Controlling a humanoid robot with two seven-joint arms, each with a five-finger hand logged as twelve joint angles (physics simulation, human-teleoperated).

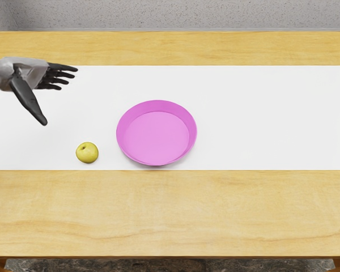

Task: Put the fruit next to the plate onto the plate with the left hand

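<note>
One small yellow-green apple (87, 152), lying on the white strip (272, 113) at about 8 o'clock from the plate (156, 136), near its rim yet not touching it. Not on the plate. One plate only: round, pink, shallow, raised rim, set flat on the same strip, its inside bare.

At about 11 o'clock from the apple and clear of it: the left hand (39, 79), reaching in from the 9 o'clock edge on a grey forearm (0, 73). Holding nothing. Wide open, the four dark fingers (62, 73) stretched toward 3 o'clock and slightly fanned, the thumb (31, 102) splayed away from them toward 5 o'clock. Cannot tell its height above the surface.

Beneath it all, one desk (170, 209) of pale grained wood, the white strip running across it from 9 to 3 o'clock, bands of bare wood at 12 and at 6. Beyond the far edge, at 12 o'clock, a speckled grey surface (158, 14); under the near edge, at 6 o'clock, a sliver of dark mottled floor (170, 265).

Count: one apple, one plate, one hand in view.
</note>
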